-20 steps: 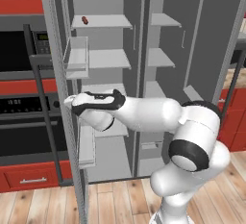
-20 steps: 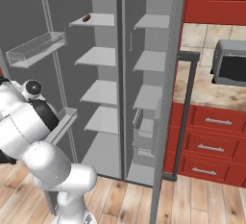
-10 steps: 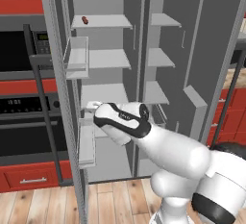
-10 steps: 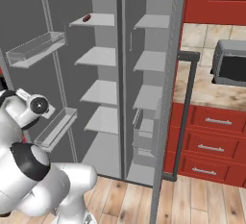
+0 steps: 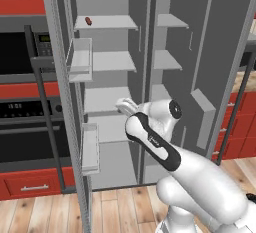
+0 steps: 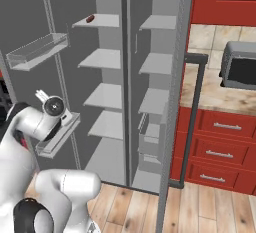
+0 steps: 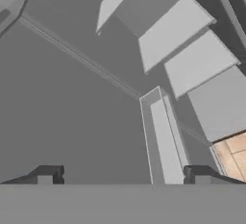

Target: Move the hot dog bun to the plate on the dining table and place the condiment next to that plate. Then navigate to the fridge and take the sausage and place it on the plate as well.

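The little brown sausage point(image 5: 88, 20) on the fridge point(image 5: 150, 77) top shelf looks light, soft and slippery, so the spread jaws should pinch its middle

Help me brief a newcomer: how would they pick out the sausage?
Start at the tall grey fridge standing open beside the black oven. In its left compartment, look at the top shelf. The sausage lies there, small, dark reddish-brown, the sole item on the pale shelves.

Grey fridge point(image 5: 200, 52) with pale shelves; dark reddish-brown sausage point(image 5: 88, 20); red cabinets point(image 6: 220, 142) with steel handles; black oven point(image 5: 20, 127); light wood-plank floor point(image 5: 115, 207); white arm point(image 5: 165, 147) with dark joints.
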You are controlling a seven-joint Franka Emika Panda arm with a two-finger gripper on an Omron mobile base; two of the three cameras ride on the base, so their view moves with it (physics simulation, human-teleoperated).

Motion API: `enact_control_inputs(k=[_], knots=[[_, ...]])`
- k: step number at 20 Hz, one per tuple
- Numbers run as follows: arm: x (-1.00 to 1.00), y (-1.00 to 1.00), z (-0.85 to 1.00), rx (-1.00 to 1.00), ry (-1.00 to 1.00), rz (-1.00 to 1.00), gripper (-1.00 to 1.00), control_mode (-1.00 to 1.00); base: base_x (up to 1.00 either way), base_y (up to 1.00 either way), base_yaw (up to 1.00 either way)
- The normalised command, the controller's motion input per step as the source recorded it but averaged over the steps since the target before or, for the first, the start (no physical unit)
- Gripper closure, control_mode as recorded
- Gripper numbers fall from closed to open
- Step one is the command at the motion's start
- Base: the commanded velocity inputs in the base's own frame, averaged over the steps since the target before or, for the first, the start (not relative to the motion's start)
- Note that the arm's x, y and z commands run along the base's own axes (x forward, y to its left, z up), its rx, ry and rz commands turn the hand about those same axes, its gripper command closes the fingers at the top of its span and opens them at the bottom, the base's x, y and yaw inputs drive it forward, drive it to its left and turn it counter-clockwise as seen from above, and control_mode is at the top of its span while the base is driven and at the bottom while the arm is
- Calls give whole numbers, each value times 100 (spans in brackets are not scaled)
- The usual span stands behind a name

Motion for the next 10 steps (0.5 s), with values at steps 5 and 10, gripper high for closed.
enact_control_inputs(k=[5, 10], knots=[[-44, -53, 50, -26, 30, -6, -100, -100, 0, 0, 0], [-83, -43, 23, -25, 15, 0, -100, -100, 0, 0, 0]])
